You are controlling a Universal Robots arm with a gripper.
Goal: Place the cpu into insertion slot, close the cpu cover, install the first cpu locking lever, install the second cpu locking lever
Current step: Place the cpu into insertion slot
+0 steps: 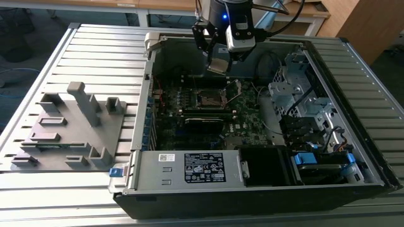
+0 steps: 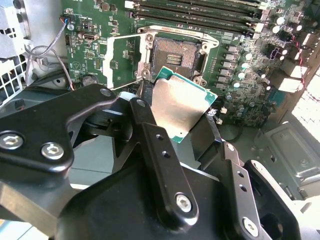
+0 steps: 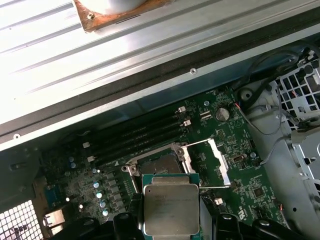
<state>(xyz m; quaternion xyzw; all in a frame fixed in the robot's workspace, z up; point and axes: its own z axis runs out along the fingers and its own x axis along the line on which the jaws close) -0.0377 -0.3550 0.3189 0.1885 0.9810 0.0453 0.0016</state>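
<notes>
Inside the open computer case [image 1: 252, 201], got the black two-finger gripper [image 2: 180, 105] clenched on opposite edges of the small flat silver-grey square cpu [image 2: 182, 107] [image 3: 171, 209], tilted and clear above the dark green motherboard [image 3: 235, 135], near the small dark silver-edged insertion slot [image 2: 176, 55] left bare by its silver frame cpu cover [image 2: 112, 65] flipped open sideways.

Tabletop [image 1: 94, 52]: slatted silver metal, ribs running across the exterior view.
Floor [image 1: 31, 33]: dark blue-grey, beyond the tabletop's far edge.
Wooden desks [image 1: 164, 5]: pale tops, light legs, along the far side.
Wooden panel [image 1: 369, 23]: upright, far corner on the exterior view's right.
Light: bright, with a sheen on the slats.
</notes>
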